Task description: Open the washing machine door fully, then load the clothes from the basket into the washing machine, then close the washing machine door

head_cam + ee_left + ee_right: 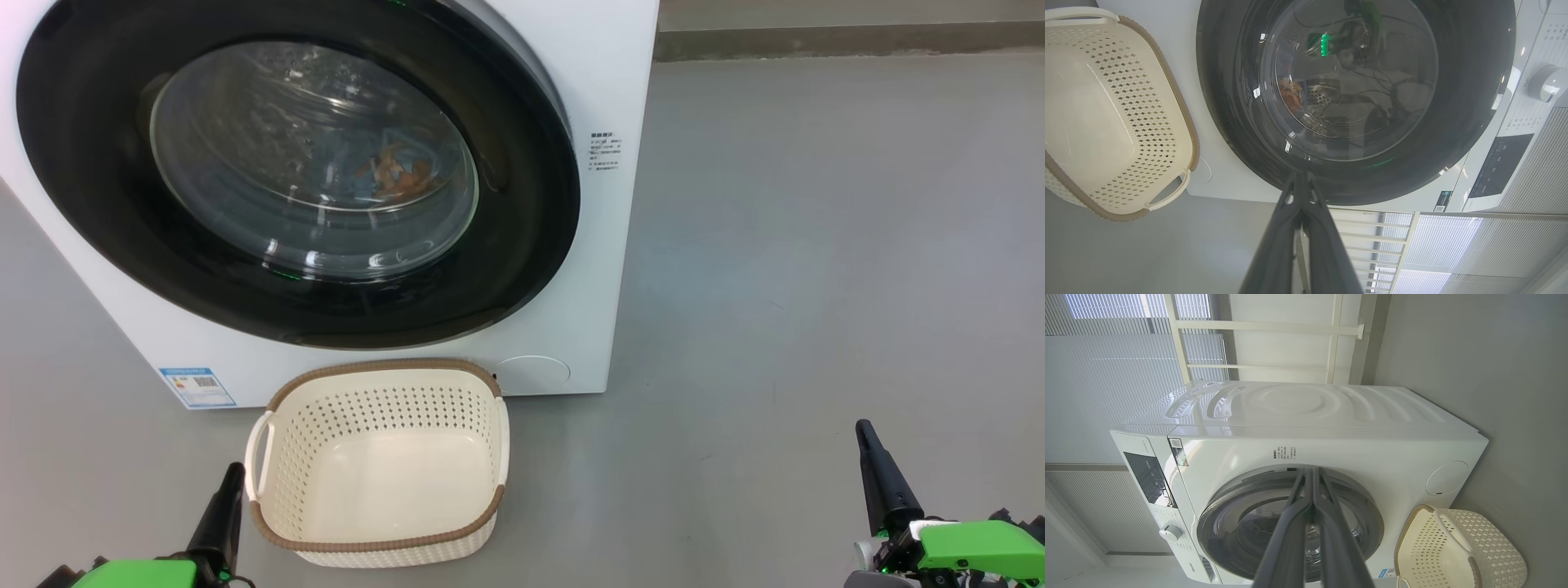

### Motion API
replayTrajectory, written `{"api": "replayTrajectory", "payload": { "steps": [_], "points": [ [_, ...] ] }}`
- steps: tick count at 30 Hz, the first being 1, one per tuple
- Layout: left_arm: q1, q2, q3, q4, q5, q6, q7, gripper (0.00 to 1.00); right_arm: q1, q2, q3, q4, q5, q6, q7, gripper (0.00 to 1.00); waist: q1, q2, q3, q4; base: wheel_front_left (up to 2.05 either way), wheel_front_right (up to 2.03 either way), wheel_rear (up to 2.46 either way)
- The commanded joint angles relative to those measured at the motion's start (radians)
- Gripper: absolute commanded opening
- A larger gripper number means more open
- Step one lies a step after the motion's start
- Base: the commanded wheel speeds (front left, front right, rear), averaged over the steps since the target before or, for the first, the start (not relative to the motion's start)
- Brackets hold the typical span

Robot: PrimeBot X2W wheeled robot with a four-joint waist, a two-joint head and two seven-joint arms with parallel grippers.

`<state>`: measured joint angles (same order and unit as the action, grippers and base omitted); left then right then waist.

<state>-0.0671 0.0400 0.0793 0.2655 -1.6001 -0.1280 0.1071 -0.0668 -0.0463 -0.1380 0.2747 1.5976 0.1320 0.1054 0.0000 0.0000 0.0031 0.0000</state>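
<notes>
The washing machine door [298,171] sits flat against the front of the washing machine [608,82]. Through its glass I can make out a scrap of the clothes [396,175], orange-brown print showing, lying inside the drum. The basket [384,365] stands on the floor just in front of the machine's base with nothing in it. Further out from the machine, the left gripper [235,472] hangs just beside the basket's handle. The right gripper [865,431] is well off toward the machine's other side. Each has its two dark fingers pressed together with nothing between them. To my eye the job looks all but done, so the risk is a quiet one: a door pushed to but not latched. In the right wrist view a grey band shows round the door's edge, and I can't tell whether that is trim or a slight gap. If it is a gap, cloth caught at the gasket would be the likely cause, and the door could swing back out. The left arm, on moving off, could also nudge the light basket.
</notes>
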Motion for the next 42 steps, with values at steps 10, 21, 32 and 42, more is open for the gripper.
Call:
{"api": "replayTrajectory", "payload": {
  "steps": [10, 21, 32, 42],
  "points": [
    [-0.041, 0.01, 0.035, -0.021, -0.008, -0.003, 0.006, 0.0, -0.041, -0.004, 0.023, -0.03, 0.01, -0.001, 0.009, 0.0, 0.0, 0.0, 0.0, 0.0, 0.0, 0.0, 0.0],
    [-0.041, 0.01, 0.035, -0.021, -0.008, -0.003, 0.006, 0.0, -0.041, -0.004, 0.023, -0.03, 0.01, -0.001, 0.009, 0.0, 0.0, 0.0, 0.0, 0.0, 0.0, 0.0, 0.0],
    [-0.041, 0.01, 0.035, -0.021, -0.008, -0.003, 0.006, 0.0, -0.041, -0.004, 0.023, -0.03, 0.01, -0.001, 0.009, 0.0, 0.0, 0.0, 0.0, 0.0, 0.0, 0.0, 0.0],
    [-0.041, 0.01, 0.035, -0.021, -0.008, -0.003, 0.006, 0.0, -0.041, -0.004, 0.023, -0.03, 0.01, -0.001, 0.009, 0.0, 0.0, 0.0, 0.0, 0.0, 0.0, 0.0, 0.0]
  ]
}}
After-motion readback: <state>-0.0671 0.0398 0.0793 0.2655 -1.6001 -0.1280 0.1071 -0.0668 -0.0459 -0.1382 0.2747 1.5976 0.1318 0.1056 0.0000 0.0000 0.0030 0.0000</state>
